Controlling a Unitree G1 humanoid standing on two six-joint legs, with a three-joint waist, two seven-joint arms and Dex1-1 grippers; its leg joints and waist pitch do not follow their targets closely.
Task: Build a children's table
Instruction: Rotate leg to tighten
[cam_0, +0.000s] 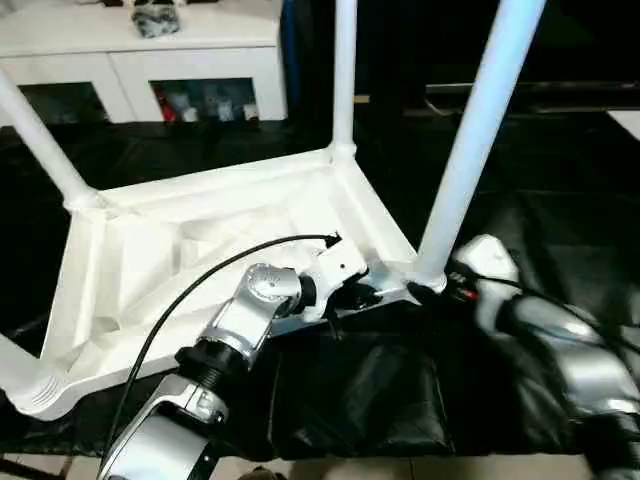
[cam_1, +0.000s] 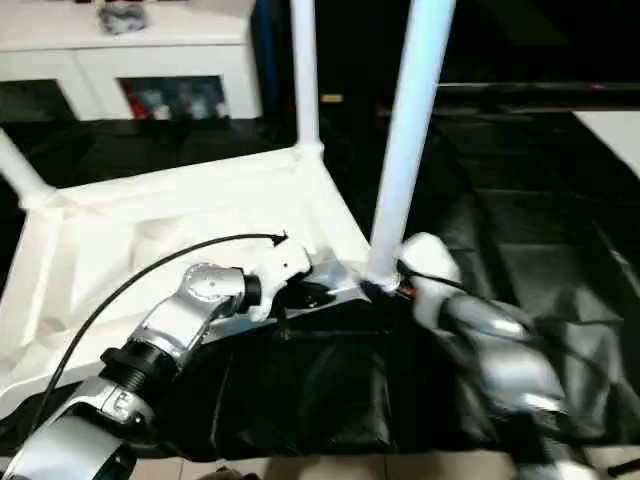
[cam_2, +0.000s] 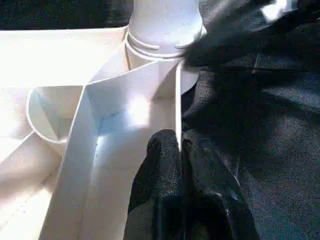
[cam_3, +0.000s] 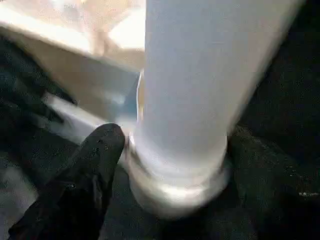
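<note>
The table (cam_0: 200, 240) lies upside down on black cloth (cam_0: 380, 390), legs (cam_0: 478, 140) up. The left gripper (cam_2: 181, 150) pinches the near rim (cam_2: 177, 100) between closed fingers. The right gripper (cam_3: 172, 165) straddles the base of the near right leg, fingers (cam_3: 95, 165) spread.

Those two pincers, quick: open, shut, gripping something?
Left pincer: shut on the table top's raised rim.
Right pincer: fingers either side of the near leg's base; grip cannot be told.
</note>
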